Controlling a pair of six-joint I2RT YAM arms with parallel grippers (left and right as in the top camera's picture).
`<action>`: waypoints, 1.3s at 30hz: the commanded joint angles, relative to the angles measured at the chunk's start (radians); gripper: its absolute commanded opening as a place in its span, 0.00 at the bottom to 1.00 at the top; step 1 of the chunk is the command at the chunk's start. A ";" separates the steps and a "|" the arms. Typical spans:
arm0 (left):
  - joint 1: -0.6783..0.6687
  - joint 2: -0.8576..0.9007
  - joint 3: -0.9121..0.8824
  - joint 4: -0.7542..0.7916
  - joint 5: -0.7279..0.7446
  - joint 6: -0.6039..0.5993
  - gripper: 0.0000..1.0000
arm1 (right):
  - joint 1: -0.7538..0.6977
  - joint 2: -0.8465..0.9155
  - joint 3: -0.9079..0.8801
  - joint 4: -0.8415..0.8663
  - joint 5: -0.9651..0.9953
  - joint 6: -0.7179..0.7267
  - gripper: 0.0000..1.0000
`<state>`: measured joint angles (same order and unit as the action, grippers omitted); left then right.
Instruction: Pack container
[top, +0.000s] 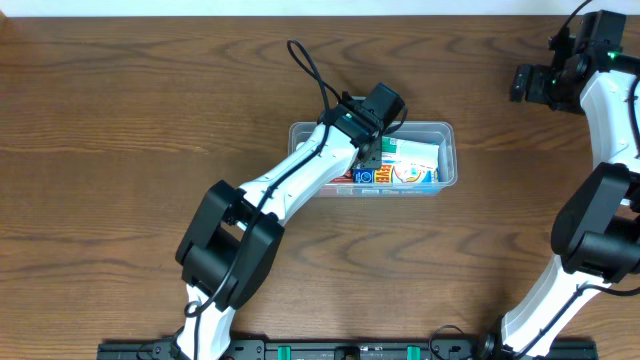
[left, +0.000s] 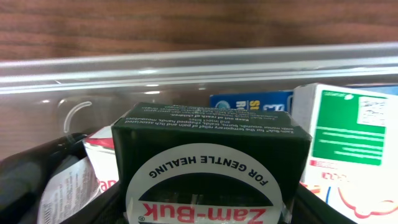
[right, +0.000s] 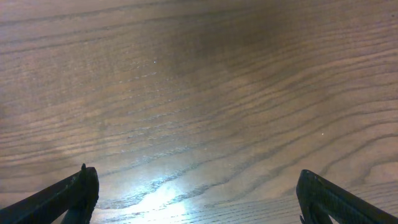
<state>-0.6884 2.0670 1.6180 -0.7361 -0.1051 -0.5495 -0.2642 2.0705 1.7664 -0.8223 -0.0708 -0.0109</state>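
The clear plastic container (top: 447, 129) stands in the middle of the table, with several small packages in it. My left gripper (top: 371, 154) reaches down into its left half. In the left wrist view the left gripper (left: 208, 213) is shut on a dark green Zam-Buk box (left: 208, 140), held just inside the container's clear wall (left: 186, 68). My right gripper (top: 521, 83) is at the far right back of the table, away from the container. In the right wrist view the right gripper (right: 196, 193) is open and empty over bare wood.
A white-and-green box (left: 348, 134) lies to the right of the Zam-Buk box, and a blue box (left: 249, 101) lies behind it. A white packet (left: 68, 186) lies to its left. The white-and-green box also shows in the overhead view (top: 415, 158).
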 joint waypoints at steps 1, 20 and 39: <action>0.003 0.021 0.015 -0.002 -0.011 -0.005 0.50 | -0.004 -0.001 0.006 0.000 0.003 0.006 0.99; 0.010 -0.056 0.021 0.002 0.045 -0.005 0.86 | -0.004 -0.001 0.006 0.000 0.003 0.006 0.99; 0.330 -0.600 0.035 -0.106 -0.206 0.060 0.98 | -0.004 -0.001 0.006 -0.001 0.003 0.006 0.99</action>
<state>-0.4187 1.5112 1.6375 -0.8135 -0.1818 -0.5148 -0.2642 2.0705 1.7664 -0.8223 -0.0708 -0.0109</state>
